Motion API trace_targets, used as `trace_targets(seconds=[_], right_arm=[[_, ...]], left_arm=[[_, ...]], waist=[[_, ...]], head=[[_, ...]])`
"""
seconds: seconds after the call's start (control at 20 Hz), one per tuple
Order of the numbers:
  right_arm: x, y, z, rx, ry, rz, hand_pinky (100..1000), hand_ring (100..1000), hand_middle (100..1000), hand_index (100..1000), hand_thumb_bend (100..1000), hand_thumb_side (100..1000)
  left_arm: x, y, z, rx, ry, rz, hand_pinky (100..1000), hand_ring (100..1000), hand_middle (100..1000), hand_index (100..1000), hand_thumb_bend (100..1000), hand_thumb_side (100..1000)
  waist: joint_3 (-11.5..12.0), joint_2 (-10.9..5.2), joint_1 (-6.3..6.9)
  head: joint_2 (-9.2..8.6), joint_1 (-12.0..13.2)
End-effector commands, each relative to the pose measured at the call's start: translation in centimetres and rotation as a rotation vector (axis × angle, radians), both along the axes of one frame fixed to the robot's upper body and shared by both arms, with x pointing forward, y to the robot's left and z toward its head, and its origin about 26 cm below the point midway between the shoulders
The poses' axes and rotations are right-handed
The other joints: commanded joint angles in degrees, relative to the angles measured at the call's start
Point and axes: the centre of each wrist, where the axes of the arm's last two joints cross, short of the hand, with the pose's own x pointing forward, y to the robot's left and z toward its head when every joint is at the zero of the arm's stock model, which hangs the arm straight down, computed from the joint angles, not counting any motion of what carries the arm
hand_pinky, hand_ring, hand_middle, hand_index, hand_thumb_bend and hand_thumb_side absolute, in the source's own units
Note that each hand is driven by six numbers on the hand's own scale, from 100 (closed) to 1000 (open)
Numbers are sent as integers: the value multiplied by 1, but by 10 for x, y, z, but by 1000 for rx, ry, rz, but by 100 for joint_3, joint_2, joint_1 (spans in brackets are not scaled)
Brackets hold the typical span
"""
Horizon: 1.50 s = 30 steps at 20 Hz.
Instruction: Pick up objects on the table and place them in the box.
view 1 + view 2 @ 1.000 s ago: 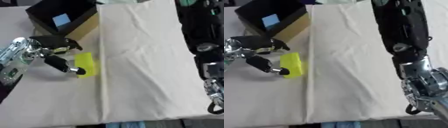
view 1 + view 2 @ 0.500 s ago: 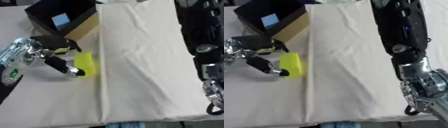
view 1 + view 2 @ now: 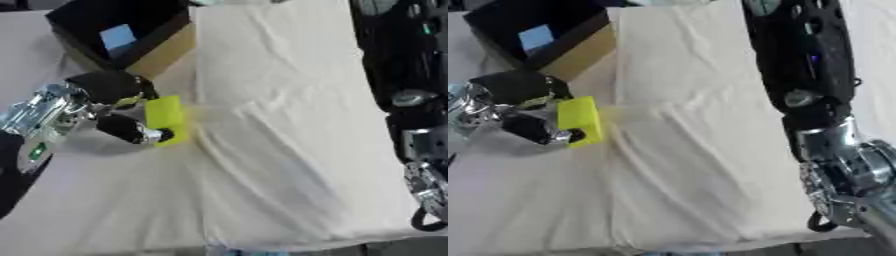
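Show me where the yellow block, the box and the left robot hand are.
yellow block (image 3: pixel 164 112): left eye view, upper face.
box (image 3: pixel 162 51): left eye view, tan outer side wall.
left robot hand (image 3: pixel 105 87): left eye view, black fingers above the block.

box (image 3: pixel 149 52) close behind robot hand (image 3: pixel 114 107), cloth (image 3: pixel 289 150) bare

Left hand (image 3: pixel 109 107) curled, pinching.

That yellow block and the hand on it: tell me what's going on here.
The robot's left hand has its fingers and thumb curled around a yellow block on the cloth-covered table, left of its middle. The open dark box stands just beyond, with a light blue item inside. The right hand hangs idle at the lower right.
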Motion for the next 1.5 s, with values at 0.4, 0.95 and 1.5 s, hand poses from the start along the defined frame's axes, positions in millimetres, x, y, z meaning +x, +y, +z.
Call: trace_targets(seconds=[0.4,0.95,1.5], right_arm=[[-6,-7,11,33,-41,0,875,916,720,877,100,1000],[-9,-7,14,33,-60,5,874,916,719,876,100,1000],[-12,-3,22,10,-72,23,874,915,720,874,100,1000]], left_arm=[[-25,-4,56,-161,-60,-68,506,561,515,600,100,638],[-53,7,129,-248,-197,-89,506,556,529,614,100,498],[-10,38,168,-461,-235,56,506,551,536,618,100,503]], waist=[[29,-129,22],[45,-125,29],[-94,-116,1]], head=[[40,-26],[-30,31],[-214,372]])
